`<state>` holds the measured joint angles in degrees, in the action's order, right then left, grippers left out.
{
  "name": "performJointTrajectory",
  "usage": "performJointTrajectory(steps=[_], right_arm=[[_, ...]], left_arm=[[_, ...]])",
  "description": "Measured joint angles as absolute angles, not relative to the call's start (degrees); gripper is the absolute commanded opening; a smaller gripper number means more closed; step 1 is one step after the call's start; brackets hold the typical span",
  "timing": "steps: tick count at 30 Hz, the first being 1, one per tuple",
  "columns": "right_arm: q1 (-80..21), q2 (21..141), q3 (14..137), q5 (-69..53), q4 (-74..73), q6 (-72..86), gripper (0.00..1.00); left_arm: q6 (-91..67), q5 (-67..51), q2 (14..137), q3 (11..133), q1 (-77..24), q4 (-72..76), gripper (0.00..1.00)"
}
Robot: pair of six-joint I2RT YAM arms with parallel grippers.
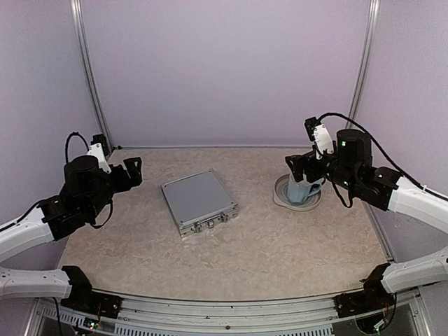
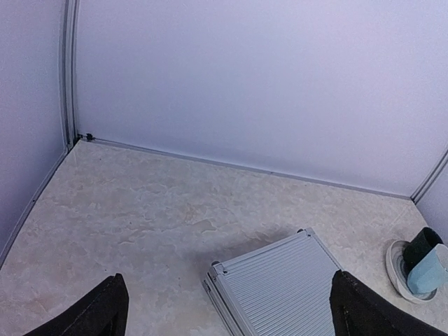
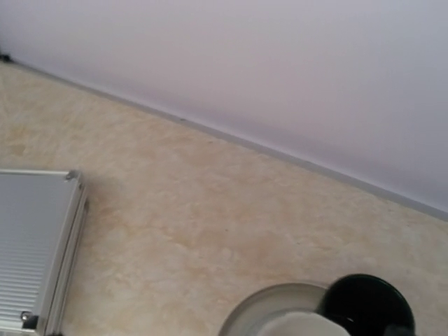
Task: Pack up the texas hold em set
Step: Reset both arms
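The texas hold em set shows as a small silver ribbed briefcase (image 1: 199,201), lying flat and closed in the middle of the table, its latches toward the near edge. In the left wrist view its far corner (image 2: 280,290) lies between and below my fingers. The right wrist view catches its edge (image 3: 31,245) at the left. My left gripper (image 1: 133,171) hovers left of the case, open and empty (image 2: 227,280). My right gripper (image 1: 302,168) hangs open over the cup at the right, holding nothing; its fingers do not show in its own wrist view.
A grey-blue cup (image 1: 302,190) rests on a round grey saucer (image 1: 280,196) right of the case, also seen from the left wrist as cup (image 2: 427,266) and from the right wrist as saucer (image 3: 273,308). White walls close the table on three sides.
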<state>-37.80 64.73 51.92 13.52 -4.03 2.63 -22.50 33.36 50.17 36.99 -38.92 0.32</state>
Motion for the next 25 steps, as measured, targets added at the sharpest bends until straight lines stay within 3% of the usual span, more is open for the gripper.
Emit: performJointTrajectory(steps=[13, 25], right_arm=[[-37.8, 61.17, 46.94, 16.6, -4.47, 4.47, 0.99], [-37.8, 60.95, 46.94, 17.04, -3.88, 5.04, 0.99]], left_arm=[[-21.5, 36.53, 43.0, 36.01, -39.55, -1.96, 0.99], [-20.05, 39.75, 44.01, 35.99, -42.11, -2.59, 0.99]])
